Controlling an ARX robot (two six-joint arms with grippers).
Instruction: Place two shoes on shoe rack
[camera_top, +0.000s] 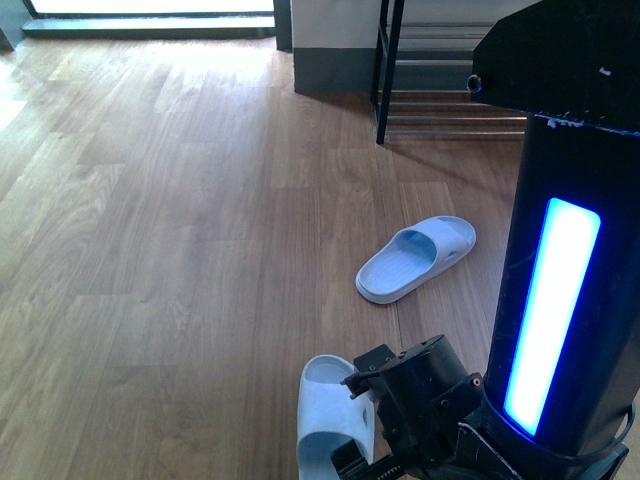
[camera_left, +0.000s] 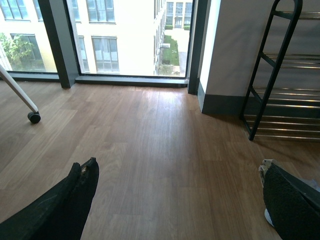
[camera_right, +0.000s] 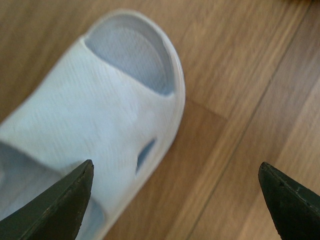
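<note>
Front view: our right claw (camera_top: 372, 392) hangs at the near slide (camera_top: 325, 405) on the floor (camera_top: 150, 250), well short of the shoe rack (camera_top: 440, 95). Left wrist view: left claw (camera_left: 180, 200) wide, empty. Right wrist view: right claw wide, off-centre; we should straddle the strap (camera_right: 75, 115) before closing.

Shoe rack (camera_top: 455, 95): at the far right edge of the floor (camera_top: 180, 220), against the wall (camera_top: 335, 20).
Far slide (camera_top: 415, 258): on the floor before the rack, well apart from it.
Near slide (camera_top: 325, 415): on the floor, before and left of the far slide, at the near edge.
Right gripper (camera_right: 175, 197): over the near slide's right side.
</note>
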